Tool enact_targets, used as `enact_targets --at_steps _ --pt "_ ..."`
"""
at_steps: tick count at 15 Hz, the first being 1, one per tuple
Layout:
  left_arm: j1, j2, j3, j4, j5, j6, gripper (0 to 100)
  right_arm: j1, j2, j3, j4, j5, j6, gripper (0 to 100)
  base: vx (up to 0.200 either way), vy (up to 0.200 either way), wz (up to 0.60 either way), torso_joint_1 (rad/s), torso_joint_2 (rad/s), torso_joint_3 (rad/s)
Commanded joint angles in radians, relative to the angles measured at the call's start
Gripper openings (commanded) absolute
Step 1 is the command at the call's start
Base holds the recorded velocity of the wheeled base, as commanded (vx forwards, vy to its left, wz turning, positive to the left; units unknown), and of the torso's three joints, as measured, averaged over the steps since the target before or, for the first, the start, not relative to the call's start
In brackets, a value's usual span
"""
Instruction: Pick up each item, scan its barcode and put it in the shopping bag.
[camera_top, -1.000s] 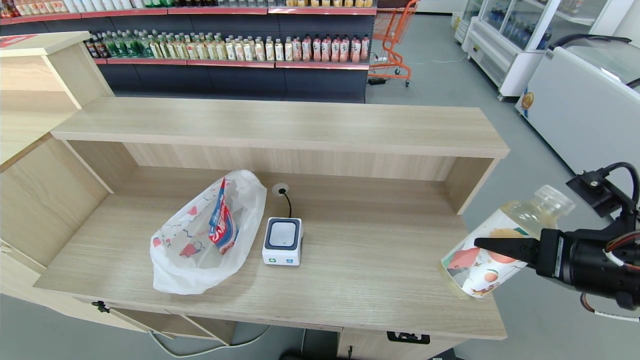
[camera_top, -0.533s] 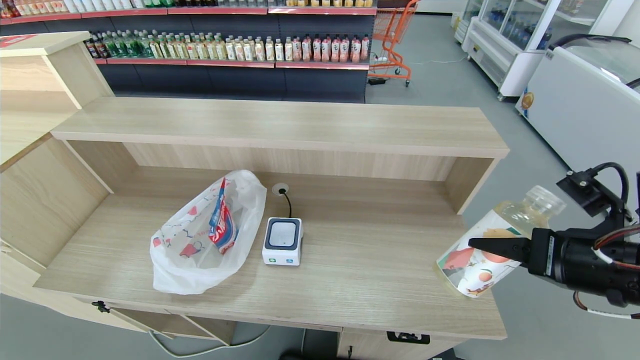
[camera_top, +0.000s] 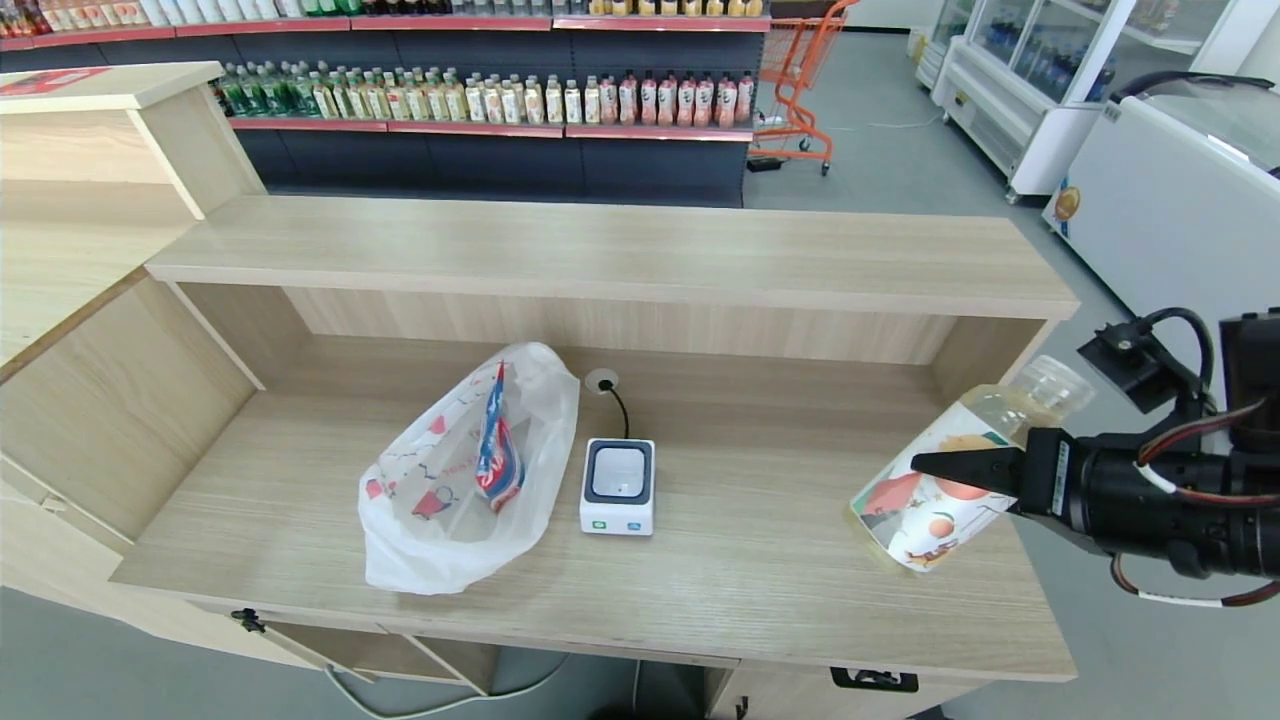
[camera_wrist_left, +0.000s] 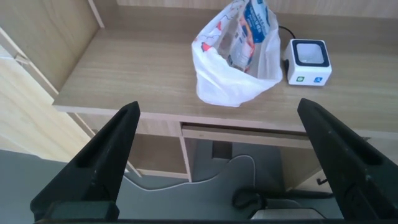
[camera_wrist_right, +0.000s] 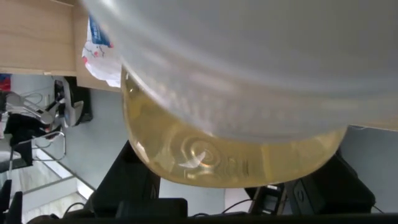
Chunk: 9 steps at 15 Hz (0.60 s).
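Head view: the right hand (camera_top: 942, 478) is clenched around a tilted bottle (camera_top: 925, 515) (pale yellow drink inside) over the table's (camera_top: 760, 570) right edge. The left hand (camera_wrist_left: 219, 107) hangs wide open, holding nothing.

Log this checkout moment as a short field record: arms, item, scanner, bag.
right gripper: shut on the drink bottle, near the counter's right end
drink bottle: tilted, pale yellow liquid inside, clear cap pointing away from the scanner
scanner: white, on the counter, window facing up, well apart from the bottle
shopping bag: on the counter just left of the scanner, mouth open
in bag: red and blue packet
left gripper: open, holding nothing, raised above counter height
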Motion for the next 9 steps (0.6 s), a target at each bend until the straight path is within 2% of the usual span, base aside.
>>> enact_targets --at_steps 1,5,6,8,9 --pt "0.0 0.002 0.0 0.0 0.001 0.0 100 0.02 0.074 -0.053 0.005 0.001 -0.003 0 0.0 0.2 0.0 0.007 -0.01 0.002" --pt "0.0 0.002 0.0 0.0 0.0 0.0 100 0.069 0.22 -0.251 0.123 -0.013 -0.014 0 0.0 0.2 0.0 0.005 0.01 0.002" --pt "0.0 0.002 0.0 0.0 0.0 0.001 100 0.075 0.266 -0.297 0.144 -0.045 -0.051 0 0.0 0.2 0.0 0.002 0.0 -0.002" --pt "0.001 0.0 0.0 0.0 0.0 0.001 100 0.086 0.346 -0.355 0.154 -0.125 -0.084 0 0.0 0.0 0.0 0.0 0.0 0.0" --pt "0.0 0.002 0.0 0.0 0.0 0.001 100 0.092 0.423 -0.424 0.172 -0.16 -0.107 0 0.0 0.0 0.0 0.0 0.0 0.0"
